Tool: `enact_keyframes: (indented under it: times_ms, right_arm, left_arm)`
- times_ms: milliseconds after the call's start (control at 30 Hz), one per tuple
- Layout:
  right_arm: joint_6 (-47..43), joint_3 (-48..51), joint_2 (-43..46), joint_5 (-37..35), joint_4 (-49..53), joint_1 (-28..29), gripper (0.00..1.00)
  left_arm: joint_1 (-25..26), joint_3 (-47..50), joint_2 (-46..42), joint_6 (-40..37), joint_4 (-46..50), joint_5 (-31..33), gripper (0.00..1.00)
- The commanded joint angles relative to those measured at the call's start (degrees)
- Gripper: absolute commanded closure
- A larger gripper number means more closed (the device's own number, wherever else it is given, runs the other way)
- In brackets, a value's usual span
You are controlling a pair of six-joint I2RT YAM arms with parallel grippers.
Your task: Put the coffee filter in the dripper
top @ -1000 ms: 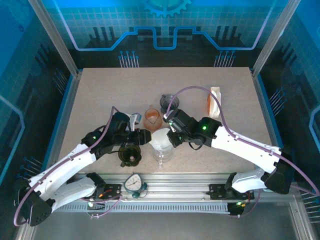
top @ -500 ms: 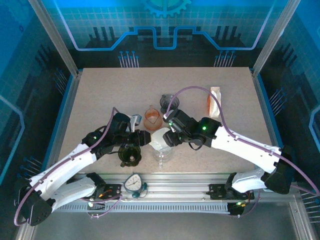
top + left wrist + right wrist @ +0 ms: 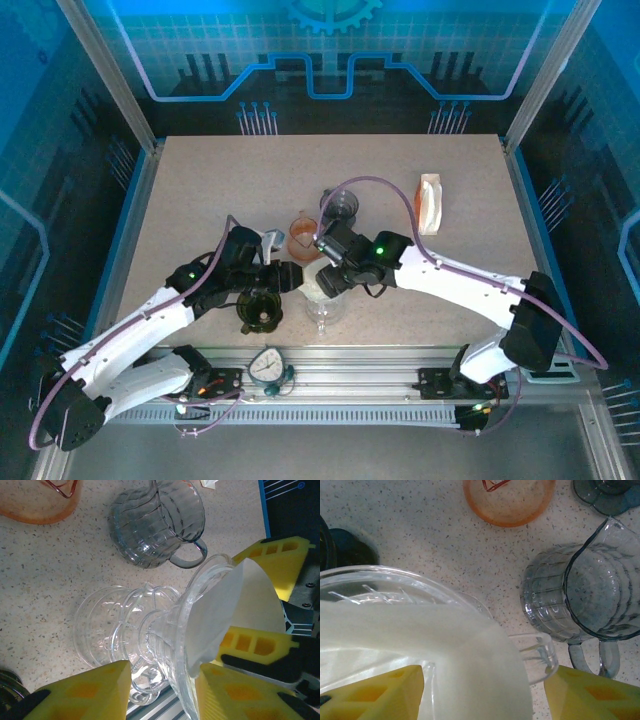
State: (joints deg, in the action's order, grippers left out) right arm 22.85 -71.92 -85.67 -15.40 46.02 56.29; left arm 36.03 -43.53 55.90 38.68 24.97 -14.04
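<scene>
Left wrist view: the white coffee filter (image 3: 225, 615) sits in the clear glass dripper (image 3: 167, 630), which stands on a glass vessel (image 3: 100, 625) by the middle of the worktop's (image 3: 200, 200) near edge. The left gripper (image 3: 162, 680) straddles the dripper, but I cannot tell whether it grips it. The right gripper (image 3: 485, 675) is above the filter with its jaws spread wide, and a grey pitcher (image 3: 575, 595) and an orange cup (image 3: 509, 500) stand just beyond.

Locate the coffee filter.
Top view, front centre: the coffee filter sits in the clear dripper, between the left end effector and the right end effector.
</scene>
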Motion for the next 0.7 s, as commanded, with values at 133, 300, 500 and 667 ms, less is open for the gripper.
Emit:
enact_keyframes:
  times_ms: [133,300,500,667]
  right_arm:
    - [-0.47,-1.73,-3.06,0.83,0.74,0.25,0.34]
    - [-0.22,-1.64,-4.65,-0.07,1.18,0.22,0.33]
    - [0.41,-1.25,-5.43,-0.45,0.83,0.31,0.33]
    - [1.04,-0.66,-5.70,-1.48,0.95,0.33,0.33]
  left_arm:
    - [0.22,1.18,0.68,-0.24,-1.25,-2.03,0.60]
    - [0.18,1.11,0.34,0.39,-2.15,-2.51,0.58]
    - [0.18,1.18,-1.92,0.72,-3.18,-1.19,0.53]
    - [0.17,1.77,-2.66,1.50,-5.56,-1.42,0.48]
